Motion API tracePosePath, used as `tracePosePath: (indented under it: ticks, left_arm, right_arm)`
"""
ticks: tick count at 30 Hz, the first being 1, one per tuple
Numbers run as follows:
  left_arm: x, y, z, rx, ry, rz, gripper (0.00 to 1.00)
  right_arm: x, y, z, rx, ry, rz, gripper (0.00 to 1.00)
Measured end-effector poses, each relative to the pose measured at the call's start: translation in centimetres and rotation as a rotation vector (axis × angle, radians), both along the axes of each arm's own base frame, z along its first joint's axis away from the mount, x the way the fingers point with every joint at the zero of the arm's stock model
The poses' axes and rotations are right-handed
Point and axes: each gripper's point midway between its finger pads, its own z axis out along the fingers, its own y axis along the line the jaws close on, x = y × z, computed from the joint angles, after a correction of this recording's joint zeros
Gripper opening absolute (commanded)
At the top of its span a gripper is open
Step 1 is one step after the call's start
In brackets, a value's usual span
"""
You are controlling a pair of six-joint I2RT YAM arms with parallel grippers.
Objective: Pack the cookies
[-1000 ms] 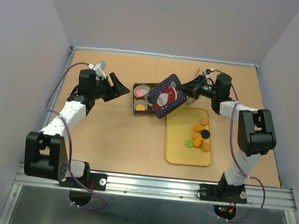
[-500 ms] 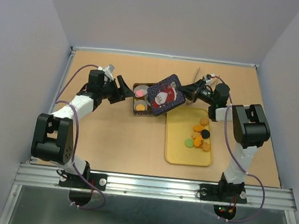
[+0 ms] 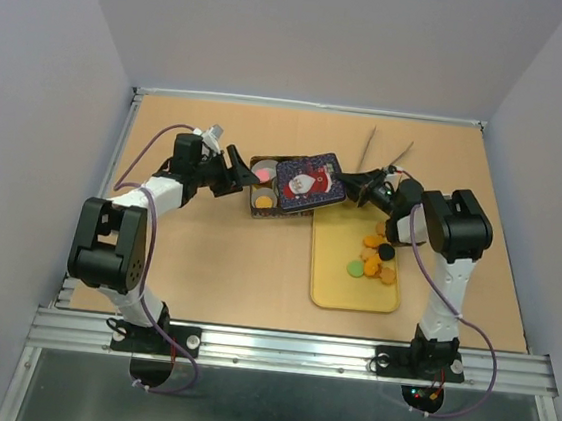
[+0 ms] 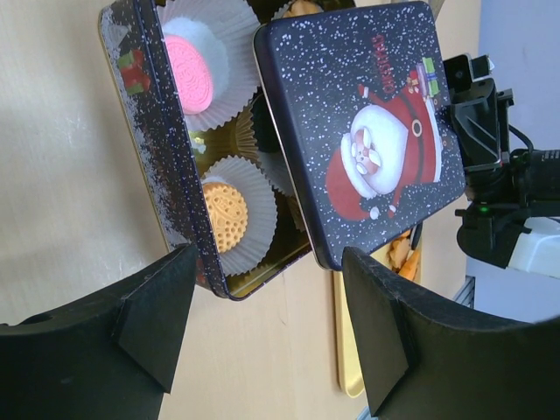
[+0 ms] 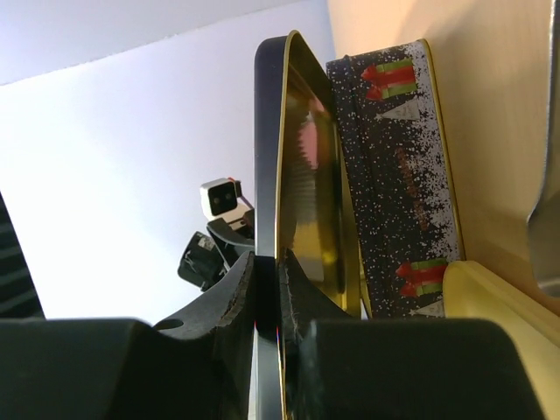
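Currently right end effector (image 5: 265, 278) clamps one lid (image 4: 359, 131); left end effector (image 4: 267, 262) gapes empty; at least four cookies (image 4: 194, 72) in tin (image 4: 153, 149).

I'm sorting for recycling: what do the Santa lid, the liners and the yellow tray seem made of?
The lid is likely thin printed metal: its underside gleams gold. The liners look like white pleated paper, matte. The tray is smooth matte yellow, probably plastic, though painted metal is possible.
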Motion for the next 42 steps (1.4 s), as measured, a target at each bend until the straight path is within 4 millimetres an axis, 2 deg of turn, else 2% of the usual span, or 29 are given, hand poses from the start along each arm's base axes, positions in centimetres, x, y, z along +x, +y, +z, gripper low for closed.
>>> tracePosePath:
  ticks: [8,18,26,33,39,42]
  left_arm:
    - [-0.2,-1.1,-0.9,-0.011,0.012,-0.036,0.77]
    - [0.0,-1.7,-0.6,-0.03,-0.013,-0.056,0.77]
    - [-0.7,-1.9,-1.8,-0.026,0.013,-0.065,0.77]
    - [-1.1,-1.8,-2.8,-0.02,0.034,-0.068,0.77]
    - [-1.0,-1.9,-3.2,-0.024,0.036,-0.074,0.77]
    - [-0.9,-2.0,-3.6,-0.024,0.04,-0.077,0.77]
  right_arm:
    - [-0.2,0.7,-0.6,0.007,-0.005,-0.021,0.0]
    - [-1.3,2.3,-1.7,0.004,-0.006,-0.022,0.01]
    - [-1.2,3.1,-2.1,0.01,-0.019,-0.04,0.02]
    - [-0.5,3.7,-2.2,0.016,-0.036,-0.053,0.13]
    - [-0.3,4.5,-2.4,0.019,-0.044,-0.05,0.28]
    - [-0.5,5.2,-3.2,0.003,-0.037,-0.038,0.35]
